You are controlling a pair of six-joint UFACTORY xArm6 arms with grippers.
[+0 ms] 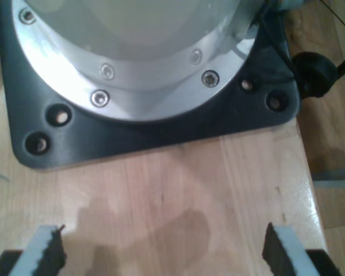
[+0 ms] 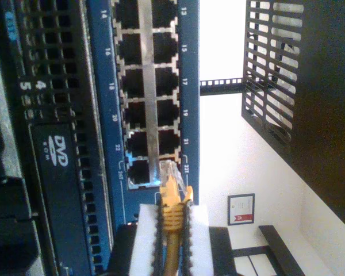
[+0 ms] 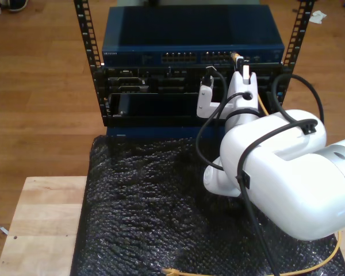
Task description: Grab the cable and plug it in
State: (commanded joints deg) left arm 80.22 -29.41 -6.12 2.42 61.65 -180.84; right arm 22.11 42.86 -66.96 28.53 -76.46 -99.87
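**A:** Where is my second gripper (image 2: 171,241)?

**B:** Up at the rack. In the exterior view the big white arm (image 3: 276,172) reaches from the exterior view's lower right toward the blue switch (image 3: 192,40) at the top, with its wrist stretched out level and the gripper (image 3: 241,60) at the row of ports near the exterior view's right end of the switch face.

**A:** And what is it holding?

**B:** The cable (image 2: 171,230). The two white pads (image 2: 145,241) are clamped on the yellow-orange boot just behind the plug (image 2: 169,172). The clear plug tip sticks out past the pads and sits right in front of the lowest pair of ports (image 2: 139,171) near the labels 23 and 24. I cannot tell whether it touches the port or is just short of it.

**A:** Where does the rest of the cable run?

**B:** In the exterior view it trails down behind the arm, and a yellow length (image 3: 310,265) lies on the black bubble-wrap mat (image 3: 144,207), ending in the other plug (image 3: 171,270) near the bottom edge.

**A:** My first gripper (image 1: 164,253)?

**B:** Spread wide with nothing between the pads. It points down at a bare wooden table (image 1: 178,190), just beside a black base plate (image 1: 132,144) carrying a bolted silver flange (image 1: 138,86).
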